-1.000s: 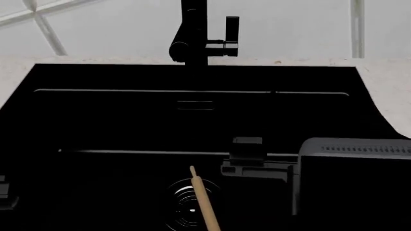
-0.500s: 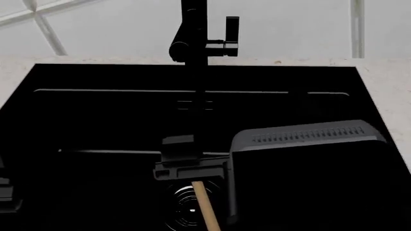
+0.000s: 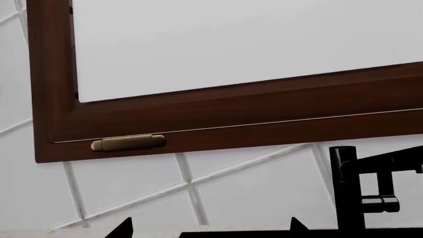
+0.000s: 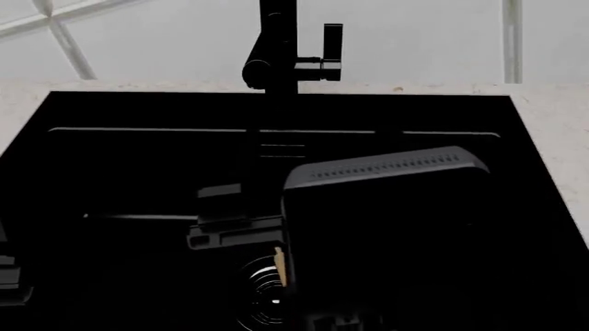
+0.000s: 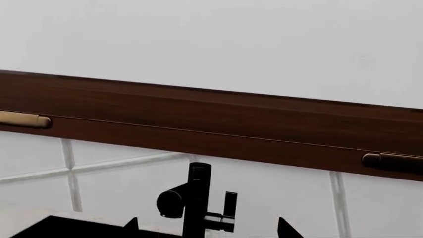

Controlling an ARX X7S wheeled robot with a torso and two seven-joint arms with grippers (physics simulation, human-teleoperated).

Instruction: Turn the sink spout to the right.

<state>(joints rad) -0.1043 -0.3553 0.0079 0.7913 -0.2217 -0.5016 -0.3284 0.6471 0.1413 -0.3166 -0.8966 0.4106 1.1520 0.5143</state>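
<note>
The matte black sink spout (image 4: 278, 48) stands at the back edge of the black sink (image 4: 138, 172). Its tubular arm points out over the basin and its upright lever (image 4: 332, 38) is on its right side. My right gripper (image 4: 225, 217) hovers over the middle of the basin, short of the spout. In the right wrist view it (image 5: 208, 230) is open, with the spout (image 5: 196, 198) straight ahead and untouched. My left gripper (image 4: 10, 276) is at the lower left edge. It is open in its wrist view (image 3: 211, 230), with the spout (image 3: 347, 193) off to one side.
A wooden stick (image 4: 278, 265) lies by the round drain (image 4: 267, 300), partly hidden under my right arm. The pale counter (image 4: 552, 117) surrounds the basin. A brown window frame (image 3: 231, 114) with a brass latch (image 3: 129, 143) and a tiled wall stand behind the spout.
My right gripper has moved left and toward the spout across the basin, and its body now covers most of the wooden stick. The spout and my left gripper have not moved.
</note>
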